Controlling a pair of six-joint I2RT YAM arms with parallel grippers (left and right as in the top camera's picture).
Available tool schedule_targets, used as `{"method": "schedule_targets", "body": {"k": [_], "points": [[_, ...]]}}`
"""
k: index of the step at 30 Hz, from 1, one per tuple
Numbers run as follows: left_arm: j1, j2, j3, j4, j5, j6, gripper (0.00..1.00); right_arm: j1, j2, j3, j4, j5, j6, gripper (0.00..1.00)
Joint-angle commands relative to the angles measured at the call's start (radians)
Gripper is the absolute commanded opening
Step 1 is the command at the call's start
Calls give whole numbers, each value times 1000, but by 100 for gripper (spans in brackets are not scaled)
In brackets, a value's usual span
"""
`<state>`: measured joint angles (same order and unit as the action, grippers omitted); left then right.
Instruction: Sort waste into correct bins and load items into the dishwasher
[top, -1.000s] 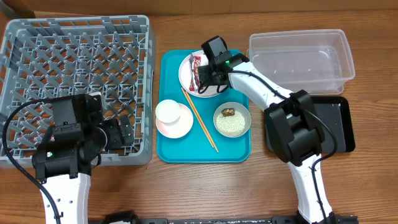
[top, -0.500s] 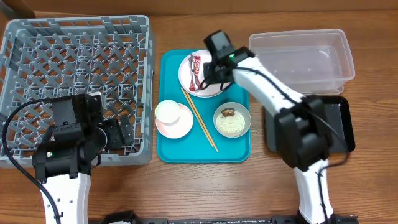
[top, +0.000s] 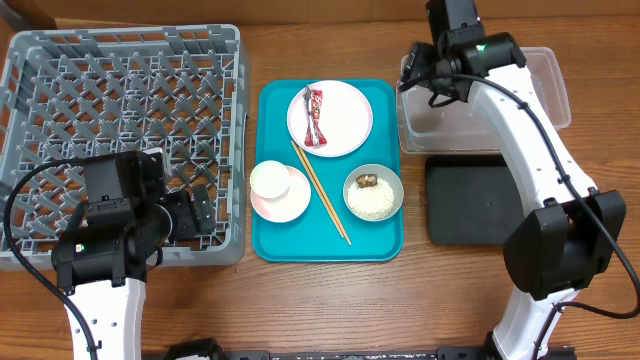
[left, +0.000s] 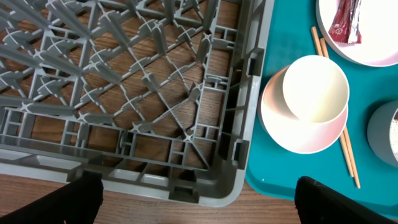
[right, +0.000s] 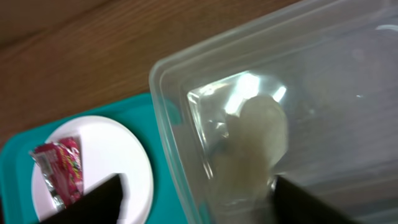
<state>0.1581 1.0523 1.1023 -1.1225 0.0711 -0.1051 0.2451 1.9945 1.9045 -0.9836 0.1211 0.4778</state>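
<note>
My right gripper (top: 424, 76) is open over the left end of the clear tub (top: 520, 100). In the right wrist view (right: 194, 200) a pale, blurred wad (right: 264, 127) that looks like the tissue lies in the tub below its fingers. The red-and-white wrapper (top: 315, 116) lies on the white plate (top: 348, 112). The white cup (top: 270, 180) stands on the pink saucer (top: 288, 205). The chopsticks (top: 322, 195) lie beside the bowl (top: 374, 192), which holds rice and a brown lump (top: 367, 181). My left gripper (left: 199, 202) is open and empty at the front right corner of the grey rack (top: 120, 100).
The dishes sit on a teal serving tray (top: 330, 245) between the rack and the bins. The flat black tray (top: 470, 200) lies in front of the clear tub. Bare wood table runs along the front edge.
My right gripper has left the white plate and swung right and back to the clear tub's left end. The left part of the black tray is now uncovered. The left arm has not moved.
</note>
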Motion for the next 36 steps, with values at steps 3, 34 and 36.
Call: {"method": "schedule_targets", "body": {"k": [3,34,36], "points": [[5,6,24,2,0,-7,100,5,3,1,117,-298,-18,100],[5,6,24,-3,0,-7,100,387,362,-3,329,52,-28,59],[5,6,24,-3,0,-7,100,386,370,-3,332,54,-28,55]]}}
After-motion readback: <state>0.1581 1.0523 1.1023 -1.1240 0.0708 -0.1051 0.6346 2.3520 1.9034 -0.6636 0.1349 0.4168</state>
